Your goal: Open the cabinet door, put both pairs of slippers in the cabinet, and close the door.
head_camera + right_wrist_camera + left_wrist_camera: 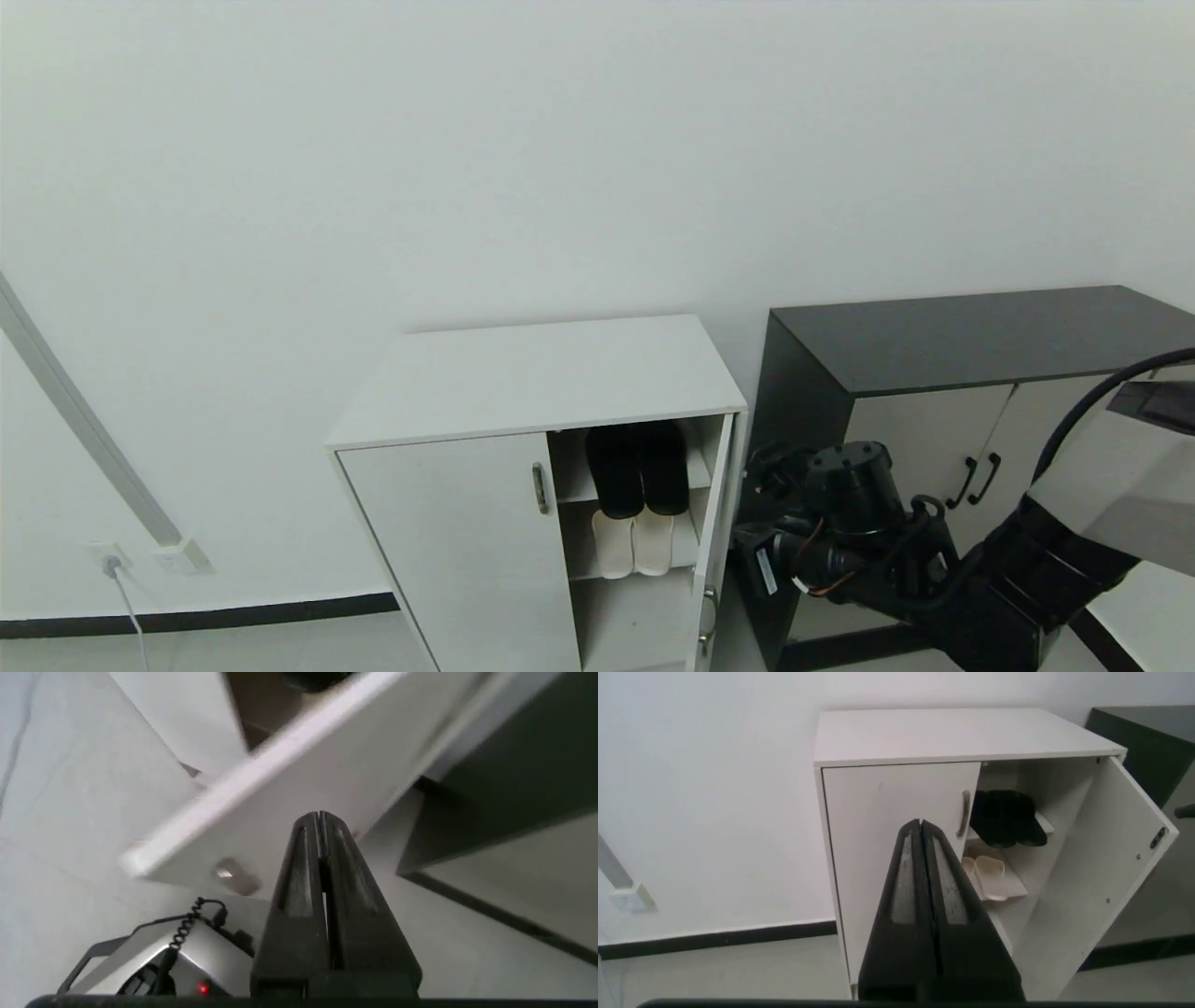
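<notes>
Both pairs are in, so the open door [717,523] is the thing to handle now. The right pincer [322,819] has its two fingers pressed together with nothing between them. Its tips are right up at the door's outer face: touching or a hair off, the wrist view won't let me say which. That panel is a stiff, light board on hinges and should swing on a gentle shove. Its face is smooth and slick, so I'd judge a flat push near the free edge, by the metal handle [707,616], a better bet than any pinch.

Beyond the door from that pincer is the inside of the white cabinet [537,378]. The black slippers [638,467] sit side by side on the upper shelf, and the white slippers [633,543] are paired on the shelf directly below. They are soft, light things, but their ends sit right at the shelves' front edges, so the door wants closing slowly.

The left pincer [921,826] is likewise clamped on nothing and held well back. The shut left door [896,849] is straight ahead of it. A dark cabinet [980,336] stands just behind the right pincer
</notes>
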### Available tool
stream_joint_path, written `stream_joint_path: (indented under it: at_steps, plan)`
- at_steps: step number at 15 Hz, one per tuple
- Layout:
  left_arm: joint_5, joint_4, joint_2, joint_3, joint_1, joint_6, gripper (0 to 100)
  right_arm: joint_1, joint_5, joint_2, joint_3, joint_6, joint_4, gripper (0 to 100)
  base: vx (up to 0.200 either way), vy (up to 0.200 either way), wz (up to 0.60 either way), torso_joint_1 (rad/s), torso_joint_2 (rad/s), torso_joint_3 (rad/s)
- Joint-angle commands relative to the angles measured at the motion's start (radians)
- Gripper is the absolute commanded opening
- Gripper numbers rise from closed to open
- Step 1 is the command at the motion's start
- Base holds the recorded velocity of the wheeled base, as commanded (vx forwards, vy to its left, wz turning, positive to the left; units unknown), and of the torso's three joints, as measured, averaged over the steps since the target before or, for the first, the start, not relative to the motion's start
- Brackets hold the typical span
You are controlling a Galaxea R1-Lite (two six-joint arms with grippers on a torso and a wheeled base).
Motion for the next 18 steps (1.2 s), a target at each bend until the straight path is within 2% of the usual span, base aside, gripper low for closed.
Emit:
stream_joint_path:
  at_steps: [1, 11, 18]
  plan:
    - [0.001, 0.0, 0.0, 0.0, 0.0, 0.0, 0, 0.002, 0.002, 0.054, -0.024, 0.002, -0.001, 0, 0.0, 0.0, 0.0, 0.0, 0.0, 0.0]
    - [0.005, 0.0, 0.0, 0.001, 0.0, -0.005, 0, -0.025, 0.002, 0.217, -0.311, 0.011, -0.002, 0, 0.0, 0.0, 0.0, 0.0, 0.0, 0.0]
    - [0.005, 0.0, 0.0, 0.0, 0.0, -0.005, 0, -0.028, 0.002, 0.304, -0.449, 0.011, -0.007, 0, 0.0, 0.0, 0.0, 0.0, 0.0, 0.0]
